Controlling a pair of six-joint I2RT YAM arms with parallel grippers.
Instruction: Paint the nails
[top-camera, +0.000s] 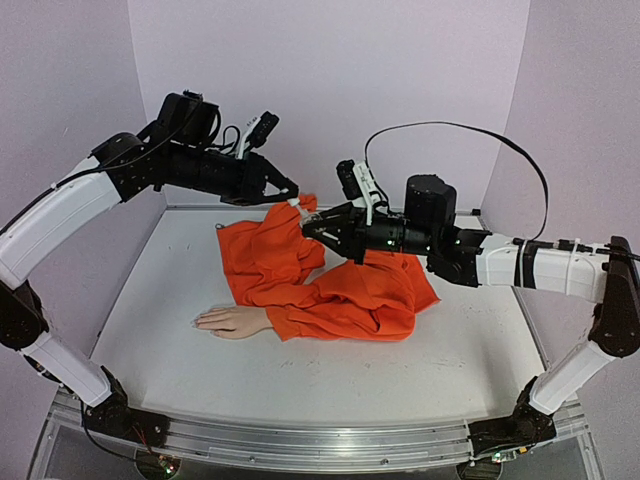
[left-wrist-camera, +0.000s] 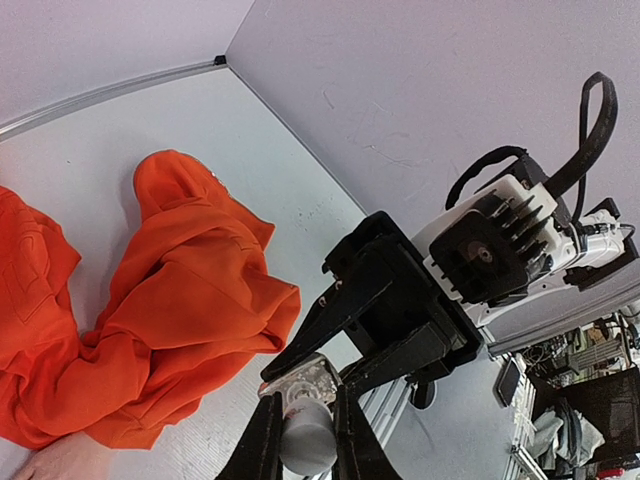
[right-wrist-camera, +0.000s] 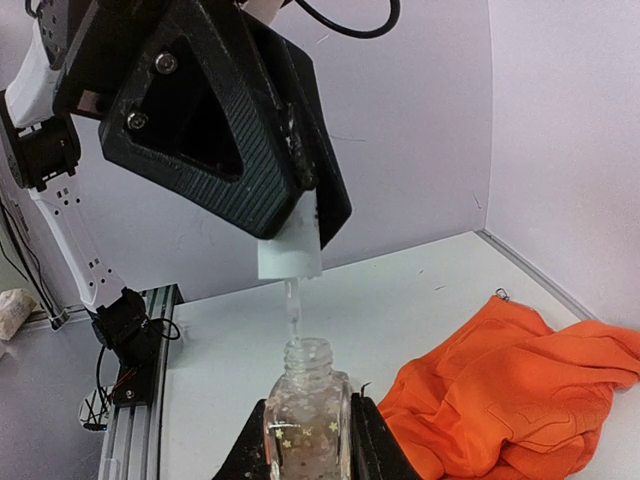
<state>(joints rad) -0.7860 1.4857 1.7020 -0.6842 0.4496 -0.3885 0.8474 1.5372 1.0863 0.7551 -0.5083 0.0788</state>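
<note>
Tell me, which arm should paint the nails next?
Left. The left gripper holds the brush, and the hand lies on its side; the right gripper just holds the bottle.

Nails (top-camera: 200, 321) were too small to tell from above, mannequin hand (left-wrist-camera: 55, 466) cut off at left wrist view's edge, bottle (right-wrist-camera: 308, 412) cropped at its base.

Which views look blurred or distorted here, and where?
Top external: evenly lit, soft shadows, table edges bowed by the wide lens. Left wrist: white cap near the lens is soft, orange garment sharp. Right wrist: glass bottle in focus.
</note>
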